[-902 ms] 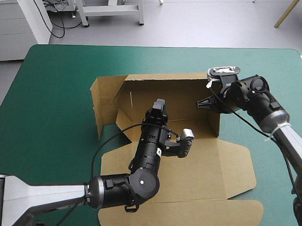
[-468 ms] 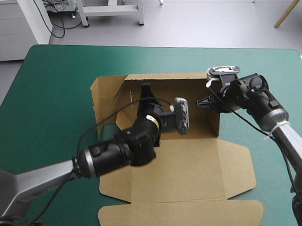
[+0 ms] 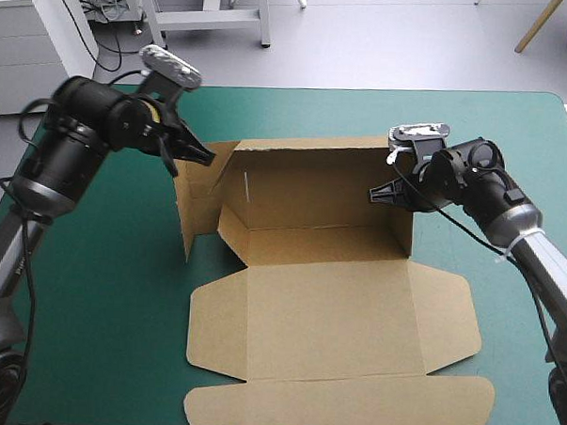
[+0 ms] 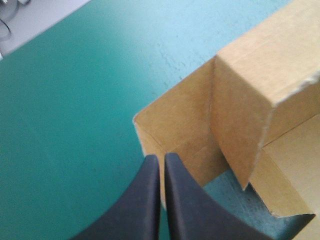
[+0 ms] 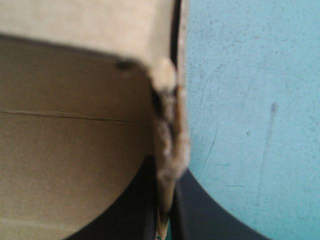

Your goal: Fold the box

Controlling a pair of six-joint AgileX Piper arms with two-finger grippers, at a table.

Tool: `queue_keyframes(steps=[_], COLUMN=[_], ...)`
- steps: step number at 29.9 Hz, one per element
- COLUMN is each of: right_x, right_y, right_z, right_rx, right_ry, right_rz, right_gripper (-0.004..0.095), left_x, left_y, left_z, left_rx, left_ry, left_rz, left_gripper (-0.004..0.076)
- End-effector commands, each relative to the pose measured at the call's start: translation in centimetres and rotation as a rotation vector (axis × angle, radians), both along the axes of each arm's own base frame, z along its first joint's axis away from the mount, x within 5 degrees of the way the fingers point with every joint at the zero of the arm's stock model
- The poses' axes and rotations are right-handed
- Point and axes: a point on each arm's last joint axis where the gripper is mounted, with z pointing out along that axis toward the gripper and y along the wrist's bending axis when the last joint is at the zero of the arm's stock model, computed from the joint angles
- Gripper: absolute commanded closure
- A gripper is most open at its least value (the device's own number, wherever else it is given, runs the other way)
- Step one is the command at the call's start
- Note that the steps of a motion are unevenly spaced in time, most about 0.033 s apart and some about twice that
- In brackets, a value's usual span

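1. Brown cardboard box: a matte cut sheet with creased fold lines, part-formed. It lies mid-table on the smooth teal-green table cover.
2. The far long wall stands upright, and a short wall is raised at the right end. At the left end a side flap stands splayed outward. The lid panel, with rounded side tabs, lies flat toward the table's near edge.
3. In the right wrist view the cut edge at the right wall's top looks paler and a little frayed.
4. Left pincer: the black fins are pressed together into one point, with no board seen between them. The tips overlap the free edge of the left flap in view; cannot tell whether they touch it. The arm reaches in high from the table's left, wrist angled down toward the box's far-left corner.
5. Right pincer: it pinches the right wall's top edge at the far-right corner, one fin inside the box and one outside. The arm comes in from the right, wrist bent inward.
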Motion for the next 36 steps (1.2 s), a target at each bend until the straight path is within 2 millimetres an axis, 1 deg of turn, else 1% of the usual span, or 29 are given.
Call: queue_keyframes(steps=[1, 5, 9, 12, 16, 20, 21, 23, 27, 29, 31, 33, 36], right_x=[-0.1, -0.1, -0.2, -0.3, -0.3, -0.3, -0.3, -0.3, -0.9, -1.3, -1.9, -2.1, -2.1], right_y=[-0.4, -0.4, -0.2, -0.1, -0.1, -0.1, -0.1, -0.1, -0.4, -0.5, -0.5, -0.3, 0.0], right_z=[2.6, 2.6, 2.5, 2.5, 2.5, 2.8, 3.1, 3.9, 5.6, 6.2, 6.3, 6.3, 5.7], right_rx=[0.014, 0.014, 0.037, 0.046, 0.044, 0.045, 0.046, 0.052, 0.041, 0.033, 0.03, 0.053, 0.076], right_ry=[-0.122, -0.122, -0.105, -0.101, -0.103, -0.102, -0.106, -0.119, -0.077, -0.042, 0.02, 0.033, 0.06], right_rz=[0.007, 0.011, 0.015, 0.02, 0.022, 0.021, 0.021, 0.02, 0.011, 0.007, 0.025, 0.035, 0.04], right_gripper=[0.0922, 0.0922, 0.0922, 0.0922, 0.0922, 0.0922, 0.0922, 0.0922, 0.0922, 0.0922, 0.0922, 0.0922, 0.0922], left_x=[-0.3, 0.2, 0.4, 0.4, -0.1, -2.1, -2.8, -3.8, -5.1, -5.1, -4.9, -4.8, -4.9], left_y=[3.6, 8.0, 11.0, 12.8, 14.8, 16.5, 17.0, 17.9, 19.2, 19.2, 19.1, 19.0, 19.0], left_z=[2.6, 2.8, 2.6, 1.8, -0.1, -3.0, -3.5, -5.2, -7.8, -8.2, -8.3, -8.2, -8.1], left_rx=[-0.215, -0.309, -0.372, -0.423, -0.497, -0.554, -0.561, -0.572, -0.595, -0.638, -0.673, -0.689, -0.682], left_ry=[-0.053, -0.051, -0.042, -0.02, -0.025, -0.054, -0.057, -0.037, 0.005, 0.002, -0.009, -0.019, -0.023], left_rz=[0.092, 0.224, 0.315, 0.375, 0.457, 0.569, 0.596, 0.657, 0.739, 0.753, 0.757, 0.757, 0.756], left_gripper=[0.071, 0.071, 0.071, 0.071, 0.071, 0.071, 0.071, 0.071, 0.071, 0.071, 0.071, 0.071, 0.071])
